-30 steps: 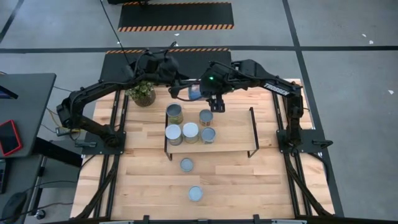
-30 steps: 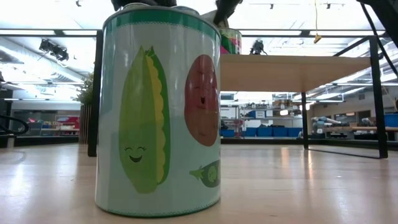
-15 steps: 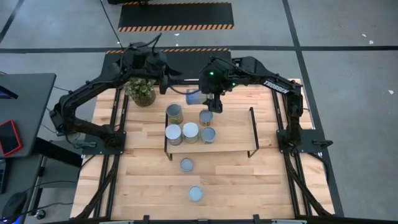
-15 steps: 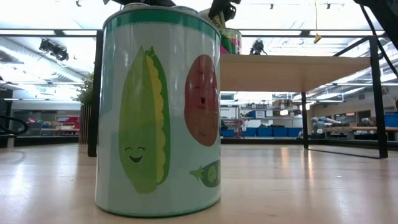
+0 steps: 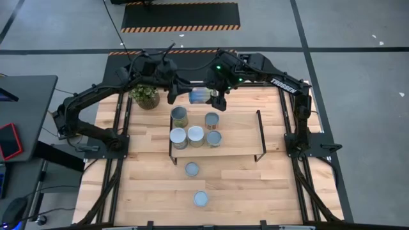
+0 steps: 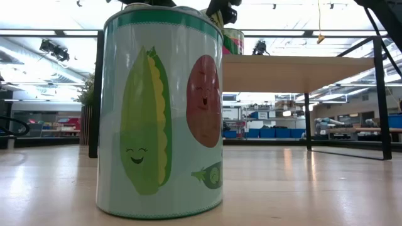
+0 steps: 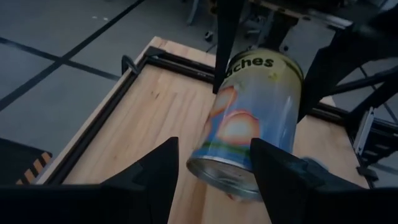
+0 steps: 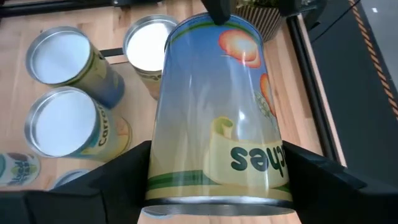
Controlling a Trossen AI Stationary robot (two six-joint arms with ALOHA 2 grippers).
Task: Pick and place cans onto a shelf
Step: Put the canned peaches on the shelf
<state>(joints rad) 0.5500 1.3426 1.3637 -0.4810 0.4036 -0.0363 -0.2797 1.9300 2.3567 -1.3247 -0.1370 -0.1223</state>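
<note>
1. The held can (image 8: 217,106) is a smooth metal cylinder with a glossy blue label that shows peaches and a yellow band of letters. Its rim is bare silver.
2. The right gripper (image 5: 212,97) pinches this can by its two sides, with the dark fingers (image 8: 112,180) pressed on the label. The can lies on its side in the air above the back edge of the shelf (image 5: 239,137).
3. The left gripper (image 5: 171,97) is just beside the can, and its fingers are partly open.
4. The shelf is a flat board of light wood with thin black rod frames at both short ends. Five cans (image 5: 195,135) stand upright on its left part, close together, with round white or grey tops.
5. Two more cans (image 5: 192,168) stand on the wooden tabletop (image 5: 255,185) in front of the shelf. The nearer one fills the low view with a pea and tomato label.
6. A potted plant (image 5: 146,96) stands behind the shelf, under the left arm.
</note>
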